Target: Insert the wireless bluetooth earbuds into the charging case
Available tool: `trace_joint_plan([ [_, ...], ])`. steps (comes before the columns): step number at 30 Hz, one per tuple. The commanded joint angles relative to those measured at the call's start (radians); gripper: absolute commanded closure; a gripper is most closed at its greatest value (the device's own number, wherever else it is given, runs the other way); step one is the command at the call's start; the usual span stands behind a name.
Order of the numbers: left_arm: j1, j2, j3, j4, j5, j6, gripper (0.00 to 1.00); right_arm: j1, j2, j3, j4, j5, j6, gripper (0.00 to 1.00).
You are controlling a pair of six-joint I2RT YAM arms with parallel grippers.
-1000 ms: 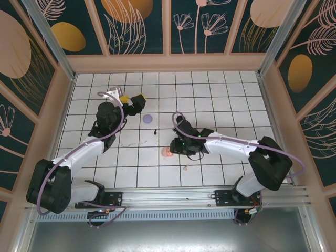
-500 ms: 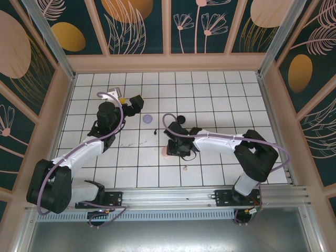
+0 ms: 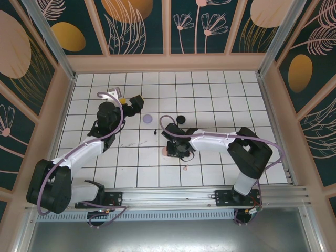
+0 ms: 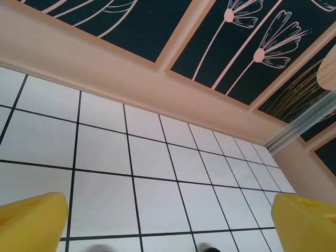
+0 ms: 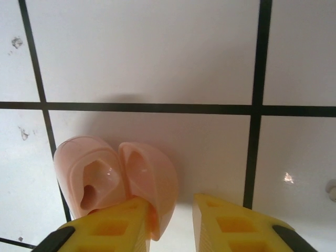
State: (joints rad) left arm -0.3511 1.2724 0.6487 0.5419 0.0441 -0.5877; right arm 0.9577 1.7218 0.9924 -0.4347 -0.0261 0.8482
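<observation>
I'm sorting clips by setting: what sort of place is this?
Probably a purpose-built robot test cell: a white gridded table boxed in by floral wall panels, with an aluminium rail at its near edge.

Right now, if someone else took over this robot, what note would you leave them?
Left gripper: open, empty, over the far-left tiles.
Right gripper: closing, low at the open pink case, one finger at its edge.
Pink earbud lies on the tiles near the case; black earbud a little beyond.
Done: case open; its pockets look empty.
Left: put the earbuds in.
</observation>
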Motion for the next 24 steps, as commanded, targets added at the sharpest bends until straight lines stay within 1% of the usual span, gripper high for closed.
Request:
trace_joint_plan([
  [1, 0.007, -0.017, 0.008, 0.036, 0.019, 0.017, 0.01, 0.007, 0.032, 0.025, -0.023, 0.02, 0.009, 0.76],
  [3, 0.007, -0.015, 0.009, 0.036, 0.024, 0.017, 0.01, 0.007, 0.041, 0.028, -0.017, 0.017, 0.003, 0.8],
  [8, 0.007, -0.013, 0.009, 0.037, 0.046, 0.019, 0.01, 0.006, 0.043, 0.03, -0.008, 0.014, -0.012, 0.93],
  [12, 0.007, -0.011, 0.012, 0.032, 0.067, 0.019, 0.01, 0.007, 0.027, 0.026, -0.008, 0.02, -0.029, 1.0],
  [18, 0.007, -0.001, 0.027, 0.013, 0.124, 0.034, 0.01, 0.003, -0.024, 0.038, -0.034, 0.054, -0.088, 1.0],
  [21, 0.007, 0.018, 0.048, -0.016, 0.21, 0.063, 0.01, -0.01, -0.07, 0.062, -0.054, 0.085, -0.159, 1.0],
  [24, 0.008, 0.041, 0.065, -0.037, 0.322, 0.088, 0.01, -0.044, -0.112, 0.08, -0.061, 0.107, -0.246, 1.0],
])
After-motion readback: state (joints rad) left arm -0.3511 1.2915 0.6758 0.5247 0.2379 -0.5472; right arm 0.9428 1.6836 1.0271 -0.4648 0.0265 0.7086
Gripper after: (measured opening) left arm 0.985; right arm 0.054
